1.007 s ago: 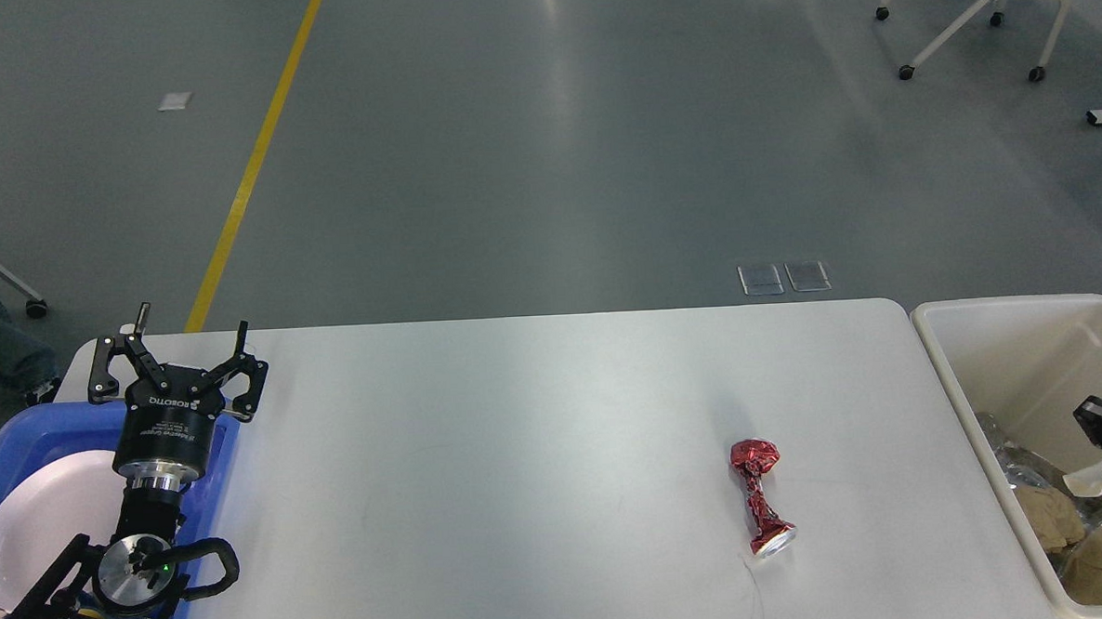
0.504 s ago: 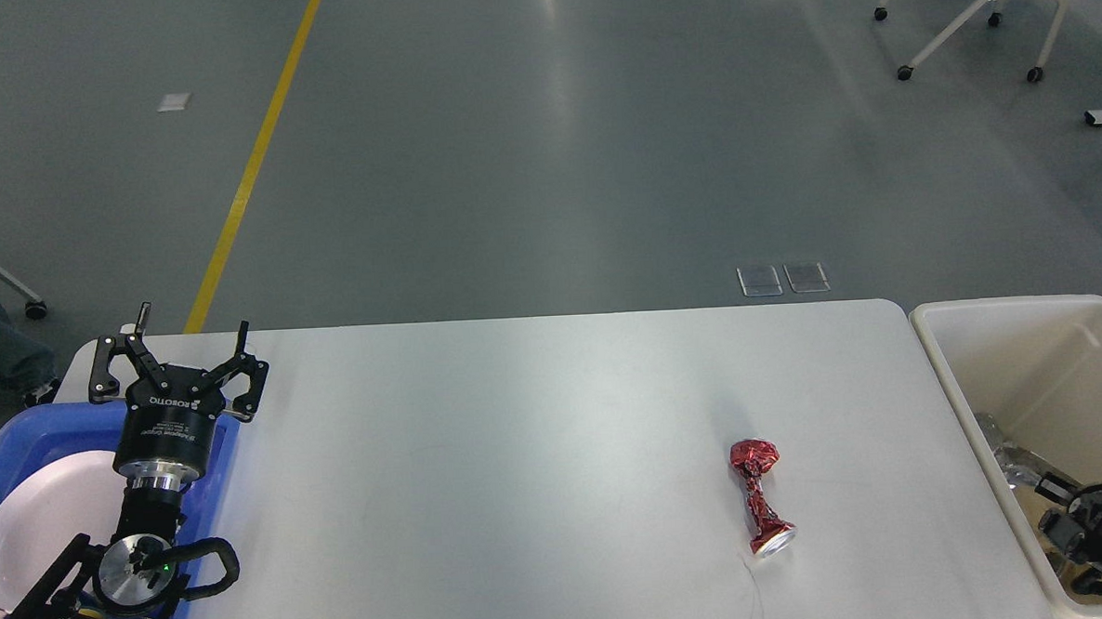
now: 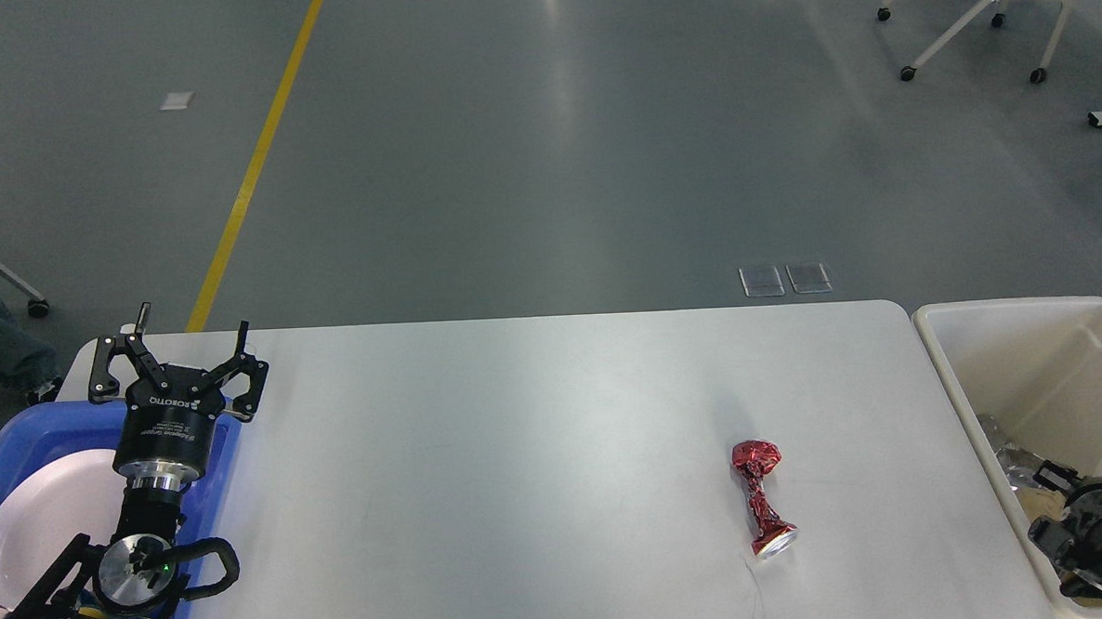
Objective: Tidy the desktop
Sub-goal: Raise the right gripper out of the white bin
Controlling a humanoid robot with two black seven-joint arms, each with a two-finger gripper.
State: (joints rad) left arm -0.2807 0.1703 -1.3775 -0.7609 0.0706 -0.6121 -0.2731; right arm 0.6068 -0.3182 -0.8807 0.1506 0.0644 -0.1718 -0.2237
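One crushed can [image 3: 761, 498] is seen on the desktop [image 3: 520, 460]; left gripper [image 3: 185, 351] spread wide, right gripper open too.

Red can [image 3: 761, 497] (white desktop [image 3: 520, 460])

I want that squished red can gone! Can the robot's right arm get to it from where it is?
Probably yes. The right gripper hangs over the cream bin, and only bare desktop lies between it and the crushed red can.
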